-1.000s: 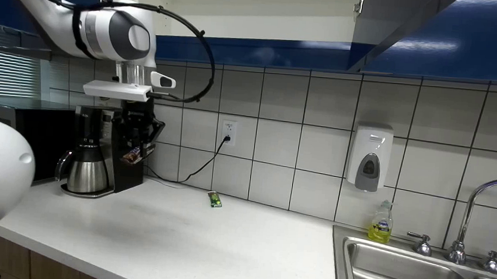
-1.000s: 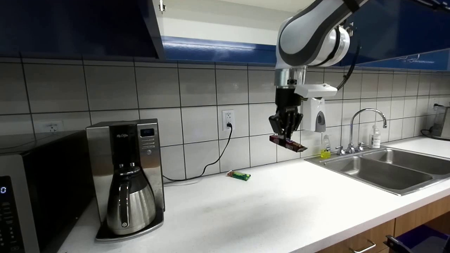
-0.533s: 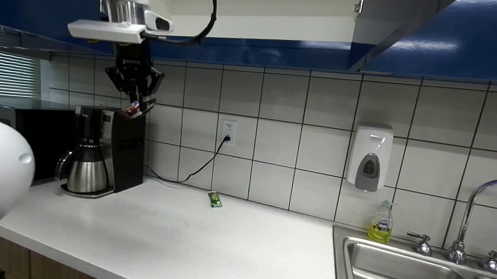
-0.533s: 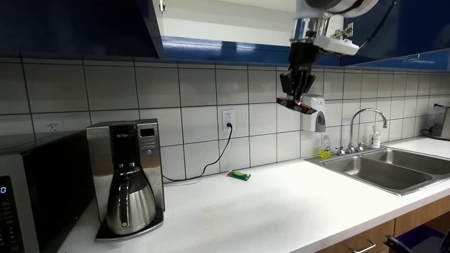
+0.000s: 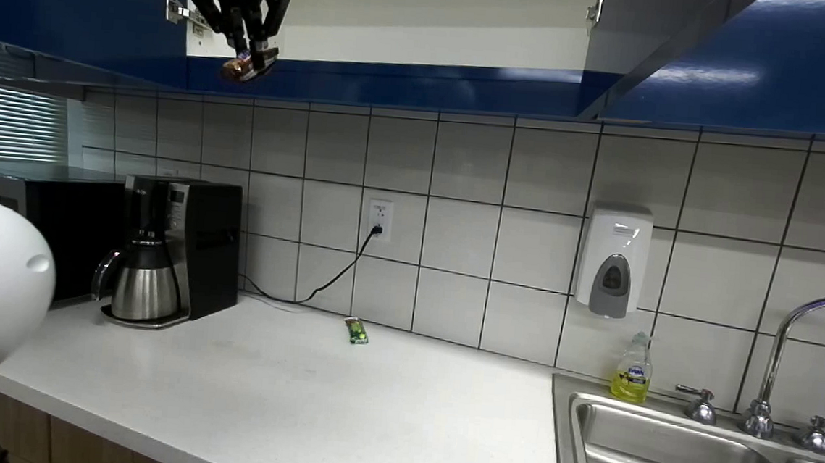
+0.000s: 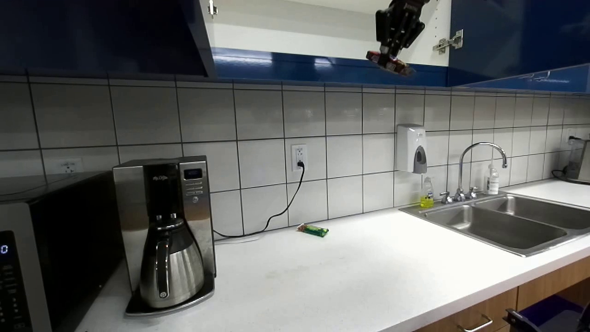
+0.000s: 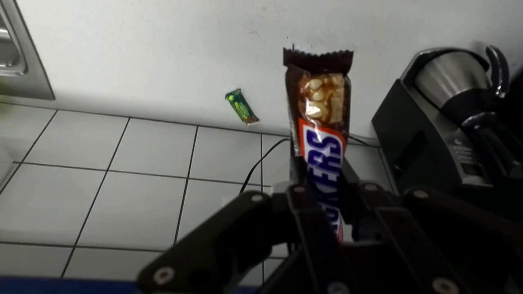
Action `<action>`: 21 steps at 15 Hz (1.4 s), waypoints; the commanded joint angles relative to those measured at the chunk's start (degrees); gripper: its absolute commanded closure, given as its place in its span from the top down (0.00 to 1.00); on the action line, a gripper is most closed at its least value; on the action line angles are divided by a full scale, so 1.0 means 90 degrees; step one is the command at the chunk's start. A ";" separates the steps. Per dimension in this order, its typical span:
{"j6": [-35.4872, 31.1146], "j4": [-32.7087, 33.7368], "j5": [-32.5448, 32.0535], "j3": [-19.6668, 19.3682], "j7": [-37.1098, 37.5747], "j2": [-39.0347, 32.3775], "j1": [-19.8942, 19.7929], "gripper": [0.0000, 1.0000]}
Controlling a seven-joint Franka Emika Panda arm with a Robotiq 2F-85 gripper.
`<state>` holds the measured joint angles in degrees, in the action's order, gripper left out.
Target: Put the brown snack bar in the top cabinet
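The brown snack bar, a dark brown Snickers wrapper, shows in both exterior views (image 5: pixel 237 69) (image 6: pixel 402 68) and large in the wrist view (image 7: pixel 320 98). My gripper (image 5: pixel 251 47) (image 6: pixel 390 51) (image 7: pixel 320 175) points down and is shut on the bar near its middle. One bar end sticks out beyond the fingers; the other end is partly hidden by them in the wrist view. The open top cabinet (image 5: pixel 434 30) (image 6: pixel 295 30) has a white interior and a blue lower edge. In both exterior views the bar overlaps that blue edge, with the gripper against the white interior.
A green-wrapped bar (image 5: pixel 357 331) (image 6: pixel 313 230) lies on the white counter (image 6: pixel 295 281). A coffee maker (image 6: pixel 166 230) and a microwave (image 6: pixel 60 244) stand at one end, a sink (image 6: pixel 498 221) at the other. Open blue cabinet doors (image 5: pixel 72 11) (image 6: pixel 516 41) flank the opening.
My gripper has risen with the bar from below the cabinet to the height of its blue lower edge. The arm has gone up partly out of both exterior views. The bar stays held.
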<state>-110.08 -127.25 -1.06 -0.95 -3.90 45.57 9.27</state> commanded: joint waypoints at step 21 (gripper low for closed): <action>0.1741 0.7121 0.0047 -0.0047 0.0221 -0.5310 -0.0652 0.05</action>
<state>-98.21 -72.02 -0.15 -2.70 -3.34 3.52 5.03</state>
